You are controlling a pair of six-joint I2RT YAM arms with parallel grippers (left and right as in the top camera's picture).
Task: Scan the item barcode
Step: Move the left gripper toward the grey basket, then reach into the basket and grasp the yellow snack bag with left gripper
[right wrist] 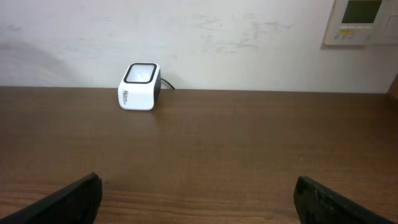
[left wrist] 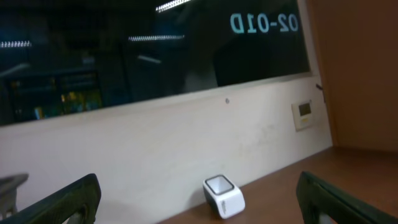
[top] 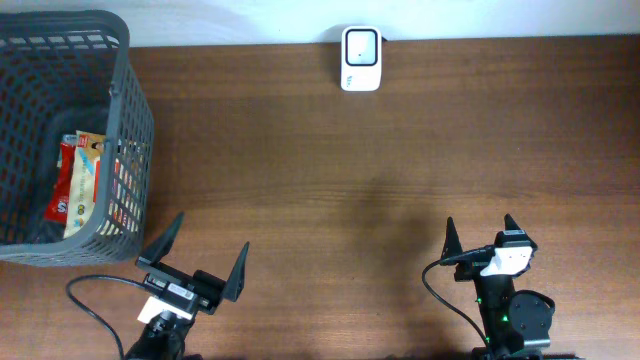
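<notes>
Inside basket (top: 138,140), snack pkt (top: 80,188), well off jaws

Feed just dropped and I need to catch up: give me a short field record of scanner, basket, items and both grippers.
scanner: white, middle of far edge of table
basket: dark mesh, left end of table
snack packets: lying inside basket
left gripper: open, empty, just in front of basket
right gripper: open, empty, near edge, right side
scan: not yet begun
</notes>
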